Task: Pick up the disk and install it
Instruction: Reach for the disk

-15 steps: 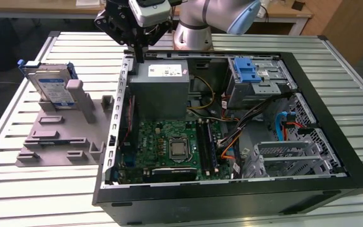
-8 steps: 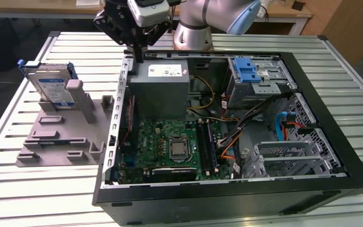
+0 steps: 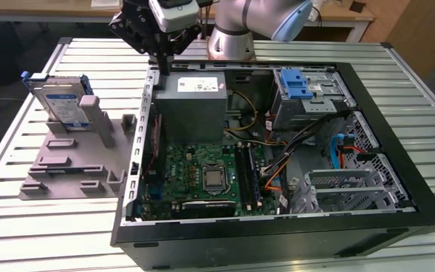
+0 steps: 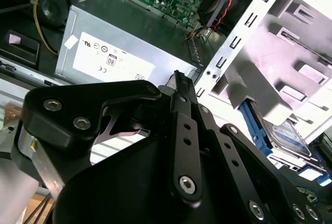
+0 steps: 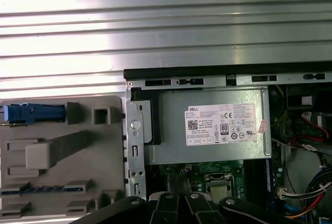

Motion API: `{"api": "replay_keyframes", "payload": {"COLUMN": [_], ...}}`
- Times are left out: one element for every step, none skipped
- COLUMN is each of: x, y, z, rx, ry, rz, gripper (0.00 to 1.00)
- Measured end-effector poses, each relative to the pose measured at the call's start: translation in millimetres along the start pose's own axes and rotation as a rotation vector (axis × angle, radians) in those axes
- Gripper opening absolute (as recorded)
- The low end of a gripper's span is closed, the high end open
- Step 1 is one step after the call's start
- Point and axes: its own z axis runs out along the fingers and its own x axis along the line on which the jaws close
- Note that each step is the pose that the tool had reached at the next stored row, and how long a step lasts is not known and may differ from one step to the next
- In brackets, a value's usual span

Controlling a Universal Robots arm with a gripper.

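Observation:
The disk (image 3: pixel 60 105) stands on edge in a grey holder (image 3: pixel 74 161) on the table, at the exterior view's left of the open computer case. Its silver face with a white-and-blue label and its blue frame also show in the second wrist view (image 4: pixel 288 134). In the first wrist view, the disk (image 5: pixel 34 112) is seen edge-on as a blue strip. My gripper (image 3: pixel 161 68) hangs shut and empty over the case's back corner beside the power supply (image 3: pixel 195 105). It is apart from the disk, towards the exterior view's right. The fingertips (image 4: pixel 178 77) are pressed together.
The open case (image 3: pixel 278 226) holds a green motherboard (image 3: pixel 210 175), cables, and a silver drive cage with a blue latch (image 3: pixel 303 85) at the back right. The slatted metal table (image 3: pixel 43 232) has free room in front of the holder.

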Motion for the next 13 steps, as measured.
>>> {"api": "replay_keyframes", "payload": {"x": [0.7,1.4,2.1,2.8,3.5,4.1,4.9,5.5,6.1,6.8,7.5,8.2,8.9], "y": [0.0,0.0,0.1,0.1,0.0,0.0,0.0,0.0,0.0,0.0,-0.1,-0.1,-0.1], "z": [0.0,0.0,0.0,0.0,0.0,0.0,0.0,0.0,0.0,0.0,0.0,0.0,0.0], "rx": [-0.0001,0.0000,0.0000,-0.0001,0.0000,-0.0001,0.0000,0.0000,0.0000,0.0000,0.0000,0.0000,0.0000], "ry": [0.0000,0.0000,0.0000,-0.0001,0.0000,0.0000,0.0000,0.0000,0.0000,0.0000,0.0000,0.0000,0.0000], "rz": [0.000,0.000,0.000,0.000,0.000,0.000,0.000,0.000,0.000,0.000,0.000,0.000,0.000], "gripper": [0.11,0.11,0.11,0.11,0.11,0.11,0.11,0.11,0.11,0.11,0.11,0.11,0.11]}}
